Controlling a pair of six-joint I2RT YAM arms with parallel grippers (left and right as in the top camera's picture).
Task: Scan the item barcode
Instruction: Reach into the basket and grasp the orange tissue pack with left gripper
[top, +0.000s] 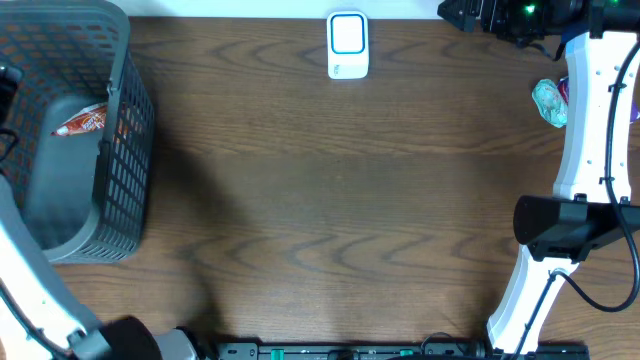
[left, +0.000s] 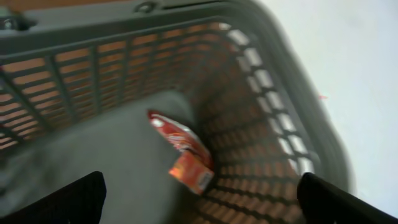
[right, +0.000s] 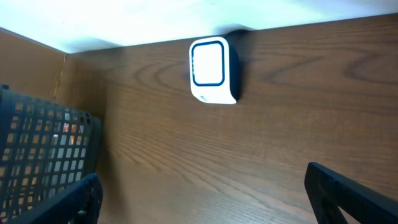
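While nothing is gripped yet, this reads as the pick step. Left gripper (left: 202, 208) hangs over the basket (top: 125, 110), jaws wide apart, empty. Packet (left: 186, 155), red, lies on the basket floor, tight against a mesh wall.

Scanner (top: 348, 45) stands mid-way along the far edge of the table (top: 330, 220), well apart from the basket. Right gripper (right: 205, 208) is also wide apart and empty, with the scanner's lit window facing its camera. Teal wrapper (top: 550, 102) sits beside the right arm; can't tell if it matters.

Next, my read: left drops into the basket, straddles the packet and closes. Tricky bit is the wall, since one finger gets little room on that side. It may need to come in from the open side or drag the packet clear first. Barcode side is not readable because the wrist view is blurred. Then carry it to the scanner window.
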